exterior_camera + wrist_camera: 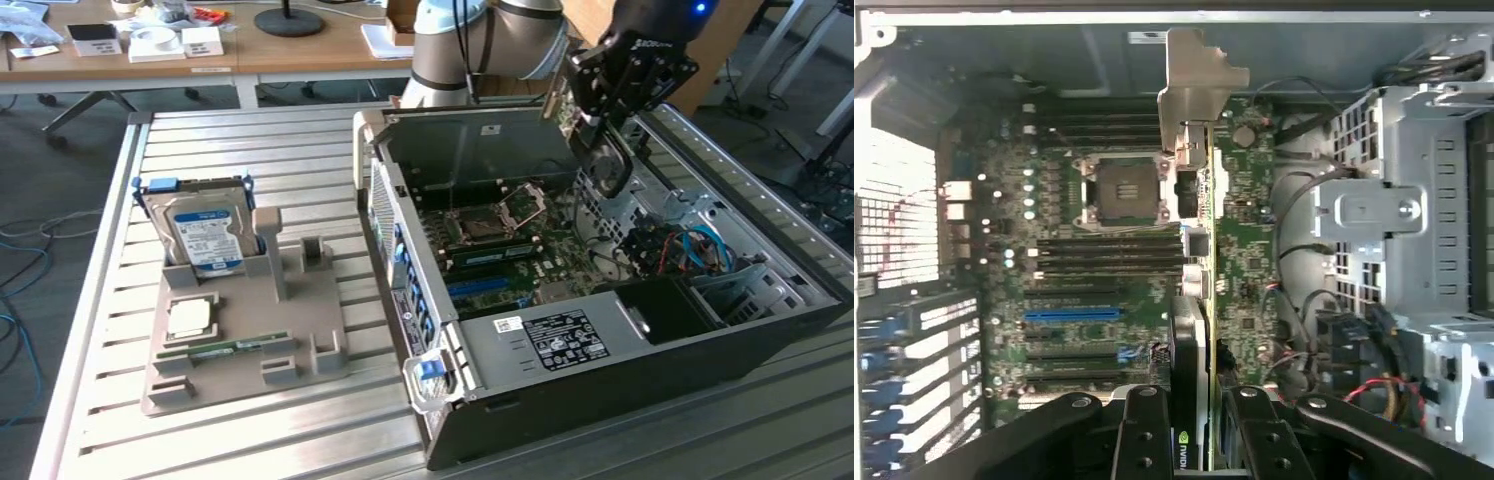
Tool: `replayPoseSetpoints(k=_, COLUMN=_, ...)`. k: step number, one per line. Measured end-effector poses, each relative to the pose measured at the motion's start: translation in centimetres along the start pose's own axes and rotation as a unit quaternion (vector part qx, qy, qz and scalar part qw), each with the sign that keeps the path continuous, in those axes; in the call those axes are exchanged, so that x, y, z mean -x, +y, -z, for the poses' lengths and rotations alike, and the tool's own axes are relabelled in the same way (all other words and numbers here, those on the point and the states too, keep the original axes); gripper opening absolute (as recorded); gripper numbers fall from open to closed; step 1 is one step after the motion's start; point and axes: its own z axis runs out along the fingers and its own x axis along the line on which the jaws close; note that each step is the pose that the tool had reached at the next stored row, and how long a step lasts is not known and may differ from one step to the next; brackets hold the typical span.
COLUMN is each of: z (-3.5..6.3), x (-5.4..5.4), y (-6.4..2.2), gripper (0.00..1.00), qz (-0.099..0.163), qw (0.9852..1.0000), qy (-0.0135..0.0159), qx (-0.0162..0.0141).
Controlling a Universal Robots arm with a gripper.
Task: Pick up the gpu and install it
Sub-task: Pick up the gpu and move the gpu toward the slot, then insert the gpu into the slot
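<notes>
On my wrist feed the gpu (pixel 1191 340) carries what looks like an Nvidia mark beside the fingers (pixel 1144 435). The gripper (pixel 1199 440) is clamped around the card, holding it edge-on above the motherboard (pixel 1114 260) inside the open computer case (pixel 641 350). I can't read the hard drive's (pixel 207 235) blue-white label or the case's sticker (pixel 567 338).

The gripper (pixel 1199 440) grips the gpu (pixel 1194 250) edge-on between its black fingers (pixel 1142 435), with the silver bracket (pixel 1197 85) at the card's far end. Below it lies the motherboard (pixel 1249 270) with its socket (pixel 1124 190) and blue slot (pixel 1072 314). A grey drive cage (pixel 1394 210) stands beside the board.
</notes>
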Motion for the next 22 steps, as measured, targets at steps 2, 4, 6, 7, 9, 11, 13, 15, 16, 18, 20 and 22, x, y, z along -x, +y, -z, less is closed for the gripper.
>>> replayPoseSetpoints(k=2, z=-0.02, x=0.7, y=0.03, gripper=0.27, qz=0.000, qw=1.0000, qy=0.0000, qx=0.0000)
replayPoseSetpoints(k=4, z=-0.03, x=1.5, y=0.06, gripper=0.27, qz=0.000, qw=1.0000, qy=0.0001, qx=0.0000)
replayPoseSetpoints(k=6, z=-0.05, x=2.2, y=0.09, gripper=0.27, qz=0.000, qw=1.0000, qy=0.0002, qx=0.0000)
replayPoseSetpoints(k=7, z=-0.05, x=2.4, y=0.10, gripper=0.27, qz=0.000, qw=1.0000, qy=0.0001, qx=0.0000)
replayPoseSetpoints(k=9, z=-0.05, x=2.4, y=0.10, gripper=0.27, qz=0.000, qw=1.0000, qy=0.0002, qx=0.0000)
replayPoseSetpoints(k=11, z=-0.05, x=2.4, y=0.10, gripper=0.27, qz=0.000, qw=1.0000, qy=0.0002, qx=-0.0001)
replayPoseSetpoints(k=13, z=-0.05, x=2.5, y=0.10, gripper=0.27, qz=0.000, qw=1.0000, qy=0.0002, qx=0.0000)
replayPoseSetpoints(k=15, z=-0.06, x=2.9, y=0.12, gripper=0.27, qz=0.000, qw=1.0000, qy=0.0001, qx=0.0000)
replayPoseSetpoints(k=16, z=-0.06, x=3.0, y=0.13, gripper=0.27, qz=0.000, qw=1.0000, qy=0.0001, qx=-0.0001)
replayPoseSetpoints(k=18, z=-0.06, x=3.0, y=0.13, gripper=0.27, qz=0.000, qw=1.0000, qy=0.0002, qx=0.0000)
replayPoseSetpoints(k=20, z=-0.06, x=3.0, y=0.12, gripper=0.27, qz=0.000, qw=1.0000, qy=0.0002, qx=0.0000)
replayPoseSetpoints(k=22, z=-0.06, x=3.0, y=0.12, gripper=0.27, qz=0.000, qw=1.0000, qy=0.0002, qx=0.0000)
